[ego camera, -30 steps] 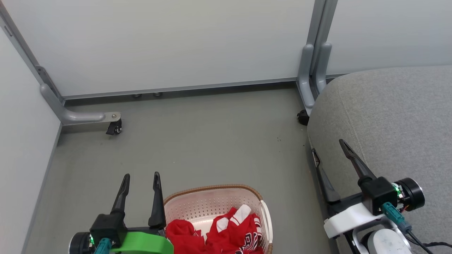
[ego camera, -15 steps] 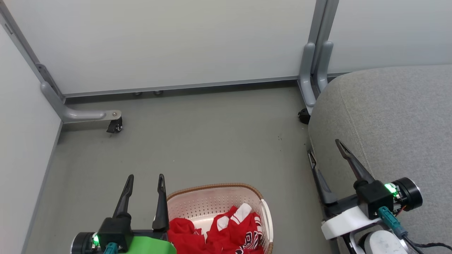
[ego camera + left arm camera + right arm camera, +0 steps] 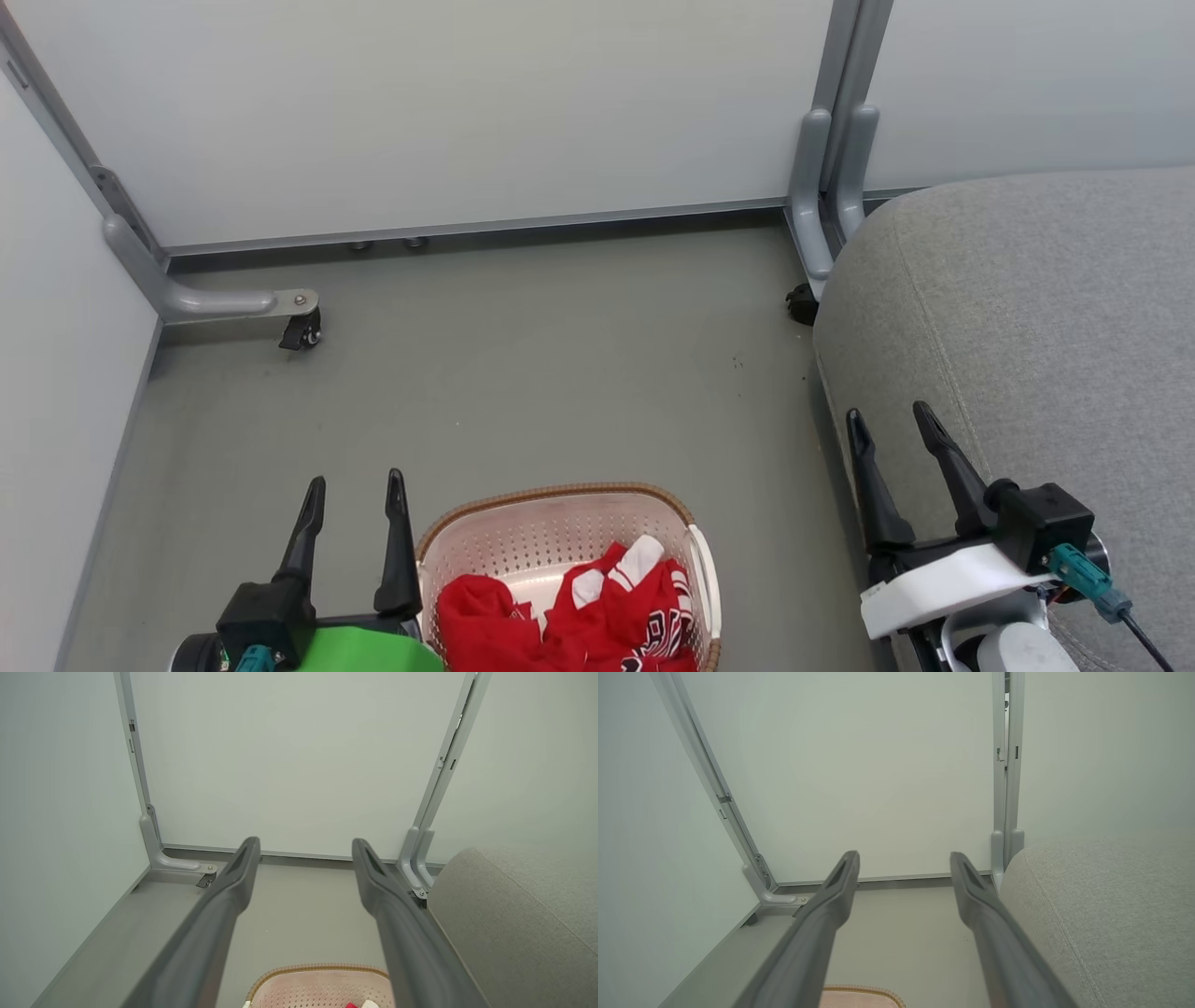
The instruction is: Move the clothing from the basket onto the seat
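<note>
The grey floor bears the basket. On it also stand 2 wheels: a left caster and a right caster.

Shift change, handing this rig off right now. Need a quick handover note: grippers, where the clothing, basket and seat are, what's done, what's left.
The left gripper is open and holds nothing, just left of the basket.
The right gripper is open and holds nothing, at the seat's near left edge.
The clothing, a plain red piece and a jersey, lies bunched in the basket on the floor.
The seat is to the basket's right, no clothing on the part in view.
Done: nothing moved.
Left: lift both garments onto the seat.
</note>
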{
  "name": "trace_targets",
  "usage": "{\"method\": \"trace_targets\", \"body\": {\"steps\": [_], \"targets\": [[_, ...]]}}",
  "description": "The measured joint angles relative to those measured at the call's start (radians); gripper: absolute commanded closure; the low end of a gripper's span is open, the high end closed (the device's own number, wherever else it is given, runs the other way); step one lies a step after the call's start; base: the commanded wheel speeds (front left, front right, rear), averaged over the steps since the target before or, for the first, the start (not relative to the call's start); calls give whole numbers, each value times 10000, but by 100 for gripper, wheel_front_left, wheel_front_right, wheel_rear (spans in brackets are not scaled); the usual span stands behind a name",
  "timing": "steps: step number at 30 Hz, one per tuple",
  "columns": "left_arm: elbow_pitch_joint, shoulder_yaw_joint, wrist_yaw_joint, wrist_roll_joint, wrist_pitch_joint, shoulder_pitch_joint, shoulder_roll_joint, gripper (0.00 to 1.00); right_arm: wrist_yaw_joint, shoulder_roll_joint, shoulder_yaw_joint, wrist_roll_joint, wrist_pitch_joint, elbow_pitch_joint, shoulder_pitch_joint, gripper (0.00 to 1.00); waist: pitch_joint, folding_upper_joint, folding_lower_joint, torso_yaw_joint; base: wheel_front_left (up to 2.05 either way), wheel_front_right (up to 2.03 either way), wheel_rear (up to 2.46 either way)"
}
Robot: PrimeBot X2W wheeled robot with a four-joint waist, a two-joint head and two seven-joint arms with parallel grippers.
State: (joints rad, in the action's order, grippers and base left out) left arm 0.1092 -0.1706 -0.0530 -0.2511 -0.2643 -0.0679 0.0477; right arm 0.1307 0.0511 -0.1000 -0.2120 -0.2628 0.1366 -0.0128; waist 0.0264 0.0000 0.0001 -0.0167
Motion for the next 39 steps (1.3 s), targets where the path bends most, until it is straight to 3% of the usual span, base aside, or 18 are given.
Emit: {"method": "trace_targets", "body": {"steps": [13,19,26,33,39], "targets": [[1141,-178,105,372,-4,30,2,0,0,-6,-88,-29,0,33,-142,0,-226,0,0,138,0,0,0],[2828,-573,665,1670,-6,642,27,0,0,-10,-128,19,0,23,-347,0,-662,0,0,364,0,0,0],[4612,-1220,1444,2562,-4,2467,763,0,0,-10,-79,-75,0,-293,-1092,0,-1790,0,0,684,0,0,0],[6890,-2719,1795,3191,-4,4457,1630,0,0,-4,-159,-441,0,-474,-1859,0,-3285,0,0,1103,0,0,0],[8401,-4857,1818,3428,-6,5905,2324,0,0,-2,-412,-840,0,-780,-2411,0,-4644,0,1,1543,0,0,0]]}}
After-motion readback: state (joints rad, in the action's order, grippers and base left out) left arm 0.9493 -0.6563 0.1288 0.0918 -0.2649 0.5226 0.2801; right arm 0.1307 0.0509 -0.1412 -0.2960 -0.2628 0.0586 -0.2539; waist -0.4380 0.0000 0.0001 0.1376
